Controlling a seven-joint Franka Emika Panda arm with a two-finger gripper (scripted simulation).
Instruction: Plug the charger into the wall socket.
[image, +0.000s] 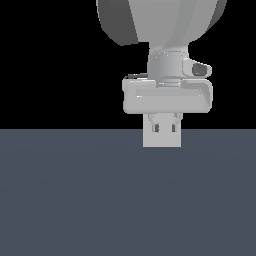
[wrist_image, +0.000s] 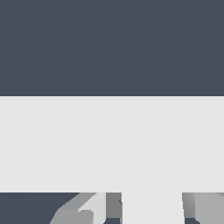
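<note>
Charger (image: 162, 140): small pale grey box, directly under the gripper (image: 165, 128), between the two short fingers (image: 156, 128). Jaws clenched on the charger's sides. Wall socket, behind the fingers, sits at the far edge of the dark slate desk (image: 75, 200), black backdrop above; whether it touches the surface, cannot tell. Wrist view: a broad pale band, the wall socket (wrist_image: 57, 144), spans the frame, holes not discernible; the charger (wrist_image: 152, 209) lies close before it.
</note>
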